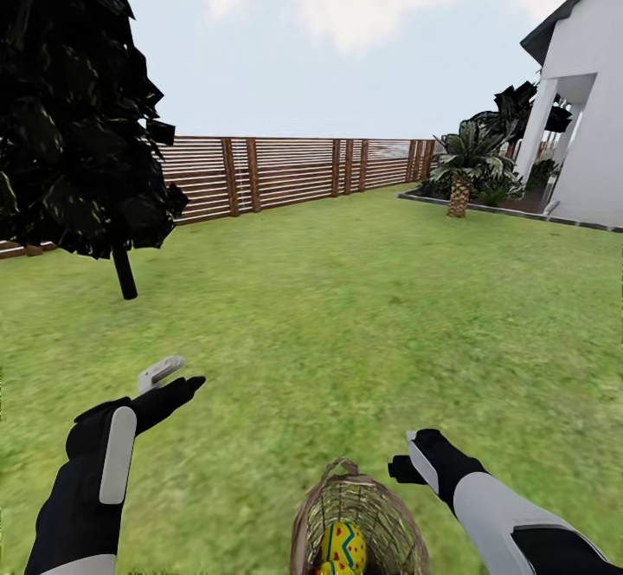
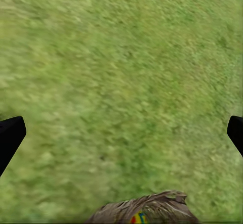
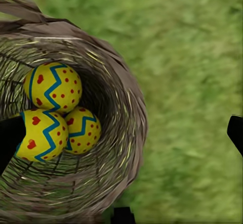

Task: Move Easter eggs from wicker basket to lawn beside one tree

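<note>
The wicker basket (image 1: 305, 523) stands on the lawn (image 1: 346, 315) at the bottom middle of the head view, with a yellow zigzag egg (image 1: 343, 547) showing inside. In the right wrist view three Easter eggs (image 3: 53, 86) (image 3: 40, 135) (image 3: 83, 129) lie together in the basket (image 3: 126, 107). My right gripper (image 1: 407, 464) (image 3: 121, 138) hangs open just right of the rim and above it. Over grass to the basket's left, my left gripper (image 1: 173, 380) (image 2: 121, 133) is open and empty; its view catches the basket rim (image 2: 147, 209). The pale-trunked tree is out of view.
A dark black tree (image 1: 78, 107) stands at the left on a thin trunk. The brown slat fence (image 1: 285, 172) runs along the back. At the right are a low palm-like plant (image 1: 459, 168) in a bordered bed and the white house (image 1: 588, 125).
</note>
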`<state>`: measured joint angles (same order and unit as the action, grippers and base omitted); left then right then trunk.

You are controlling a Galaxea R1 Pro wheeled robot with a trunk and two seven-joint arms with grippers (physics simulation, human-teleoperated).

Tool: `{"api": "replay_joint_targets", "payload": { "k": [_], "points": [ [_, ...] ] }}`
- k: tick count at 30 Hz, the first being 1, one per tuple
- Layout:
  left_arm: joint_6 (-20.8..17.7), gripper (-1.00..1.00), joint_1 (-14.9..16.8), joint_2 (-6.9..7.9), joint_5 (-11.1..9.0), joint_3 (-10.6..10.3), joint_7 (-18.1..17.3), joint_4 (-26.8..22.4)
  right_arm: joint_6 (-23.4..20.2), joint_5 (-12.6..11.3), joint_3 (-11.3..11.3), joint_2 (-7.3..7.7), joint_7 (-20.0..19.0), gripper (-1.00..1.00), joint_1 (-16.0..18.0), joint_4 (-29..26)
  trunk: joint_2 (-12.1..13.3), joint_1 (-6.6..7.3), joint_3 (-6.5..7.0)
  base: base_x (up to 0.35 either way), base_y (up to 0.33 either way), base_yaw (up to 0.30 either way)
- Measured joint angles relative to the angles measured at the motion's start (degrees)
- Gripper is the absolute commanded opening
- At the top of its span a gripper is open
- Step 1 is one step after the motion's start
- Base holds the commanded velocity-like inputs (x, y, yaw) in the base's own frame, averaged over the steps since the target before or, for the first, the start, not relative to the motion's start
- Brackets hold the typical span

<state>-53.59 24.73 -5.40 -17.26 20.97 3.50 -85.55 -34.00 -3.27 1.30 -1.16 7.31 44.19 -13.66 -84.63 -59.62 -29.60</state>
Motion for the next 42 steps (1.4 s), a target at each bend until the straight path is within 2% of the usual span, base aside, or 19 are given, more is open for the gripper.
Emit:
{"api": "replay_joint_targets", "payload": {
  "k": [9, 13, 42],
  "points": [
    [0.0, 1.0, 0.0, 0.0, 0.0, 0.0, 0.0, 0.0, 0.0, 0.1, 0.0, -0.07, 0.0, 1.0, 0.0, 0.0, -3.6, -1.96, -1.62, -0.023, 0.0, 0.0],
    [0.0, 1.0, 0.0, 0.0, -0.1, 0.0, 0.0, 0.0, 0.5, 0.1, 0.0, -0.07, 0.0, 1.0, 0.0, 0.0, -3.6, -1.97, -1.62, -0.001, 0.0, 0.0],
    [0.1, 1.0, 0.0, -0.04, 0.0, 0.0, 0.1, 0.0, 0.9, 0.1, 0.1, 0.02, 0.0, 1.0, 0.0, 0.0, -15.2, -8.33, -6.82, 0.0, 0.0, 0.0]
  ]
}}
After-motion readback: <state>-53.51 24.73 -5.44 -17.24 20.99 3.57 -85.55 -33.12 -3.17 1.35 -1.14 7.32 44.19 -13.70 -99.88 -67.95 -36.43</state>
